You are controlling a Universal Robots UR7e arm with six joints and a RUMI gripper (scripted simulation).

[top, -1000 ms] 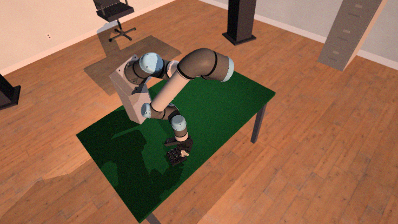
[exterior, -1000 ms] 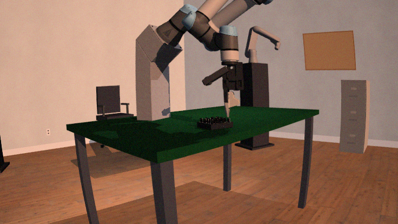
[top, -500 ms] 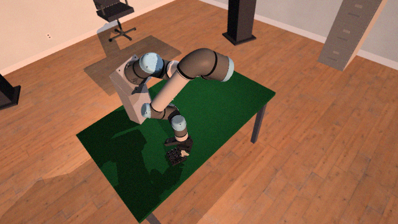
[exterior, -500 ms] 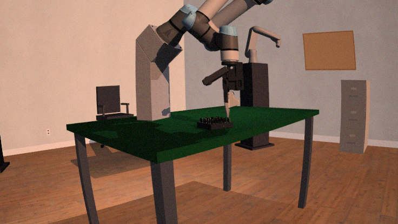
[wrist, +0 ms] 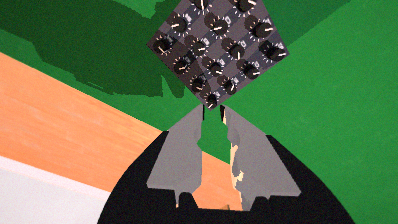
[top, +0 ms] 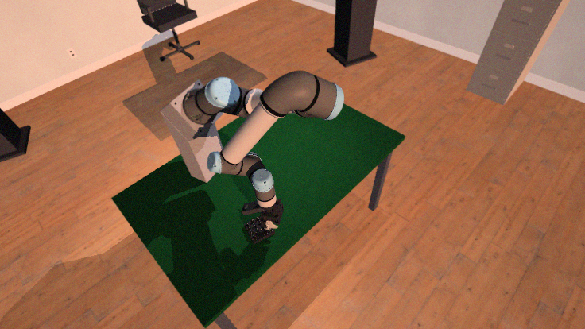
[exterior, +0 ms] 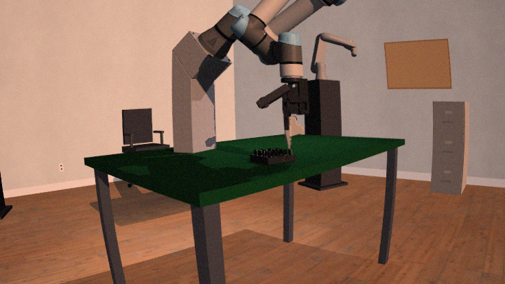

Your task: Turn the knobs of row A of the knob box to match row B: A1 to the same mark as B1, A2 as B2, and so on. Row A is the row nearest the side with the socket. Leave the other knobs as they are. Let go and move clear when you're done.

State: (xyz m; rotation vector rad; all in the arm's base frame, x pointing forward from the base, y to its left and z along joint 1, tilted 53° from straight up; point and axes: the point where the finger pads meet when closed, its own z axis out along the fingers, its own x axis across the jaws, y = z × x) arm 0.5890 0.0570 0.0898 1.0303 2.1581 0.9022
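Note:
The black knob box (top: 263,238) (exterior: 272,160) (wrist: 217,41) lies on the green table. In the wrist view its rows of black knobs with white pointer lines stand diagonally, and its far corner is cut off. The pointers stand at differing angles. I cannot make out the socket or row letters. The nearest corner knob (wrist: 212,99) has its pointer toward the lower left. My gripper (top: 268,228) (exterior: 289,147) (wrist: 212,105) points down at this corner, fingertips a narrow gap apart. It is slightly open, with nothing seen held between the fingers; exact tip height over the knob is unclear.
The green table (top: 323,163) (exterior: 339,151) has its long edge near the box. The arm's pedestal (top: 191,151) (exterior: 190,116) stands behind the box. A chair (top: 169,16) (exterior: 137,127), a dark column (top: 354,32) (exterior: 322,134) and a cabinet (top: 511,52) (exterior: 448,148) stand away from the table.

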